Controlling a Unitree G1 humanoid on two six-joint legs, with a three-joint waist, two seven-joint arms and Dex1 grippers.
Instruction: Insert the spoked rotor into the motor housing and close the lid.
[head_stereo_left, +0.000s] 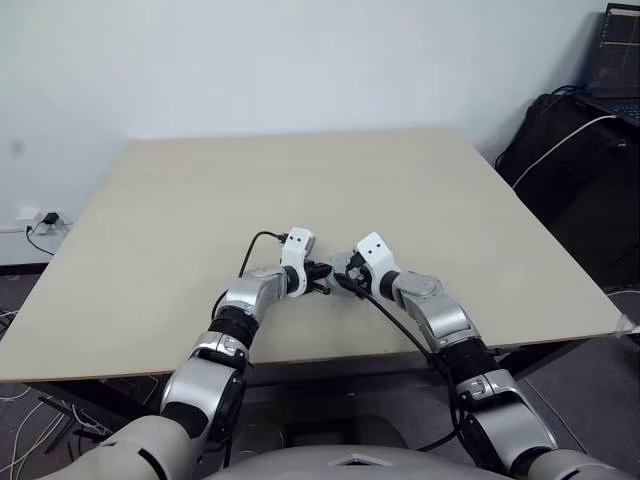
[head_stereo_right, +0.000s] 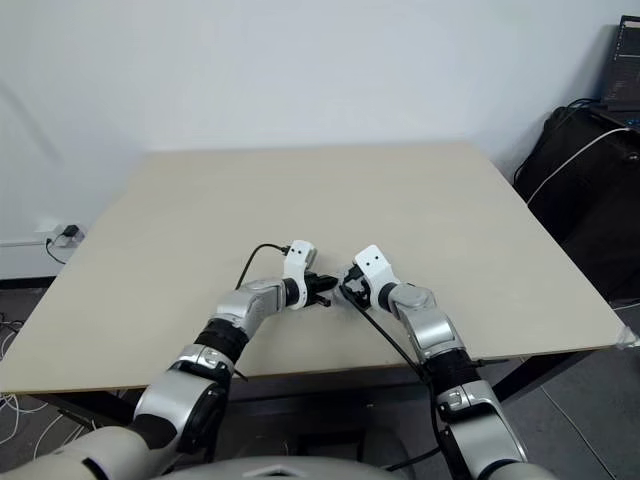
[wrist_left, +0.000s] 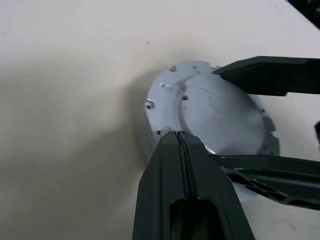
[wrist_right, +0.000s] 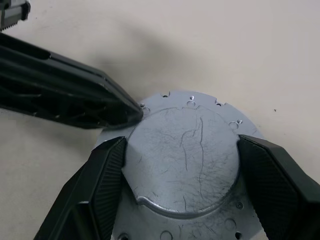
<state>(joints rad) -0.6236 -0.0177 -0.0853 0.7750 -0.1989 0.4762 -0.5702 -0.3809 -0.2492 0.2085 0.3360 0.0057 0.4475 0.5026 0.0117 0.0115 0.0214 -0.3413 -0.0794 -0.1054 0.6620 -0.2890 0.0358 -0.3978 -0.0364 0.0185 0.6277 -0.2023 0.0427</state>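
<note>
A: Noting the layout, biggest item first. The broad pale beige table (head_stereo_left: 300, 190) is carrying the whole assembly near its front edge, where both arms are converging.

B: What is sitting between them?

A: The lid (wrist_right: 182, 160), a round silver-grey metal disc with a scratched, smooth raised centre and a flange dotted with small screw holes. It is lying smooth face up on the table. Whether the motor housing and spoked rotor are under it, I cannot tell; the disc is hiding whatever is beneath.

B: And the right gripper (wrist_right: 181, 187)?

A: Its two ribbed black fingers are standing wide, bracketing the raised centre from opposite sides, pads against or just beside its rim. I am judging this as a steadying hold, keeping the disc from sliding, rather than a lift.

B: The left gripper (wrist_left: 176, 134)?

A: Its fingers are pressed fully together, holding nothing. The joined tip is resting on the flange at the edge of the raised centre, close to one screw hole.

B: Why closed?

A: Probably to act as a single blunt pusher, pressing or nudging the lid to seat or align it while the right side braces. The risk I am flagging: an off-centre push could tilt the disc.
</note>
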